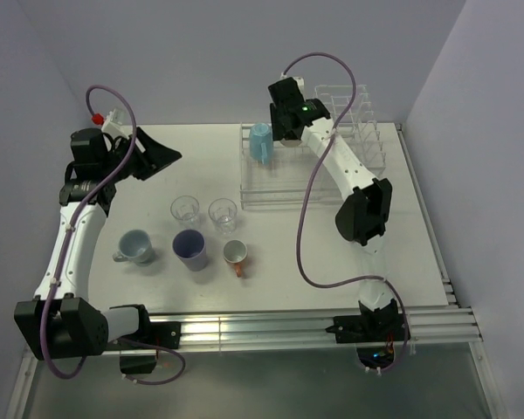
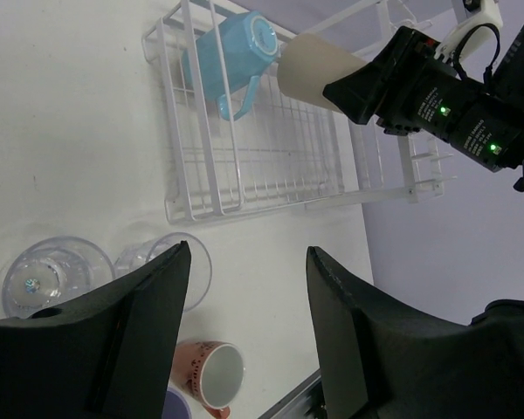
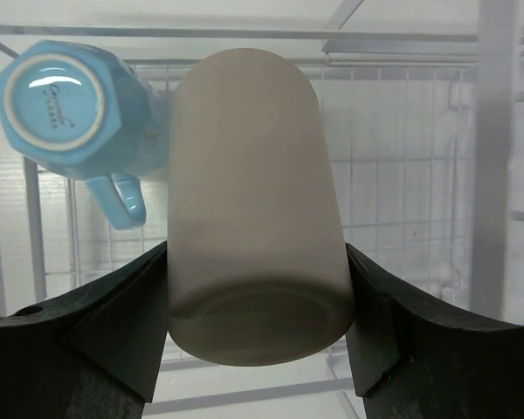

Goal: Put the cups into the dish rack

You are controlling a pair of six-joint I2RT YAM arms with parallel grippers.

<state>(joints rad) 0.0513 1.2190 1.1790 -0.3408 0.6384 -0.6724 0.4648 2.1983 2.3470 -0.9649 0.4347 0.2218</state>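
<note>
My right gripper (image 1: 288, 124) is shut on the tall tan cup (image 3: 253, 236), holding it bottom-up over the low section of the clear dish rack (image 1: 310, 170). The light blue cup (image 1: 260, 142) rests upside down in the rack's left corner, next to the tan cup (image 2: 310, 70). My left gripper (image 1: 162, 157) is open and empty, hovering above the table left of the rack. Two clear glasses (image 1: 185, 209) (image 1: 223, 212), the purple cup (image 1: 190, 249), the grey-blue mug (image 1: 137, 246) and the orange-handled mug (image 1: 235, 253) stand on the table.
The taller section of upright dividers (image 1: 354, 118) stands at the rack's back right. Walls close in behind and on both sides. A metal rail (image 1: 271, 325) runs along the table's near edge.
</note>
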